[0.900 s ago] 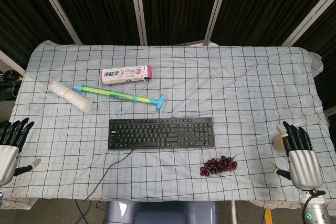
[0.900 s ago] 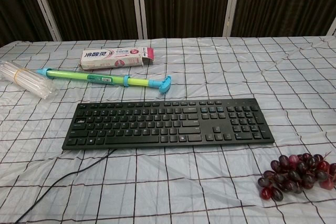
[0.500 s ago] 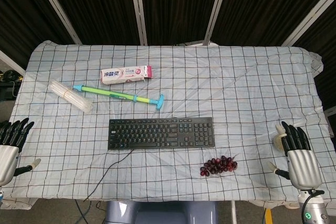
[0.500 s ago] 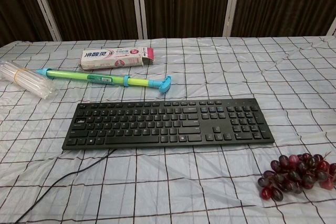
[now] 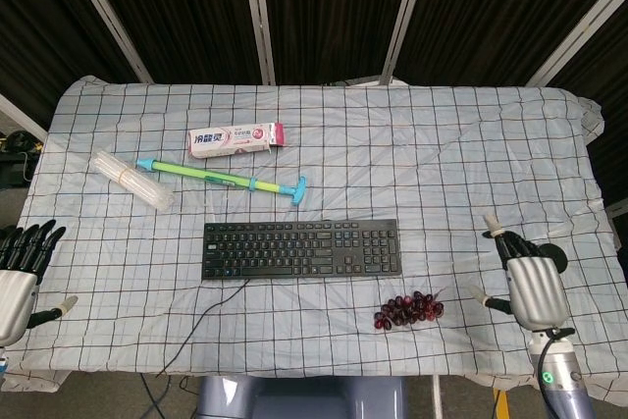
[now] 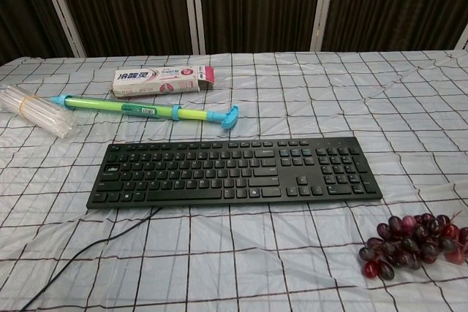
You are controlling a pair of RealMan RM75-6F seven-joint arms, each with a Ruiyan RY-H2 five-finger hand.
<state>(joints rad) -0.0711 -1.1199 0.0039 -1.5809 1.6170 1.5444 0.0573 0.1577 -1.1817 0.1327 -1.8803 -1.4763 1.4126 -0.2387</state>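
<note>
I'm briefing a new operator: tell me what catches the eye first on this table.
The black keyboard lies mid-table on the checked cloth, with a bunch of dark red grapes just in front of its right end. Behind it lie a green-and-blue pump and a toothpaste box. The right hand hovers near the grapes, empty.

Bare cloth is left between the right hand [image 5: 530, 282] and the grapes [image 5: 409, 309]. Passage farther left is open over the keyboard [image 5: 301, 248] just beyond them.

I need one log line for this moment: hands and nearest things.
left hand: open, table edge | right hand: open, beside grapes | keyboard: untouched
</note>
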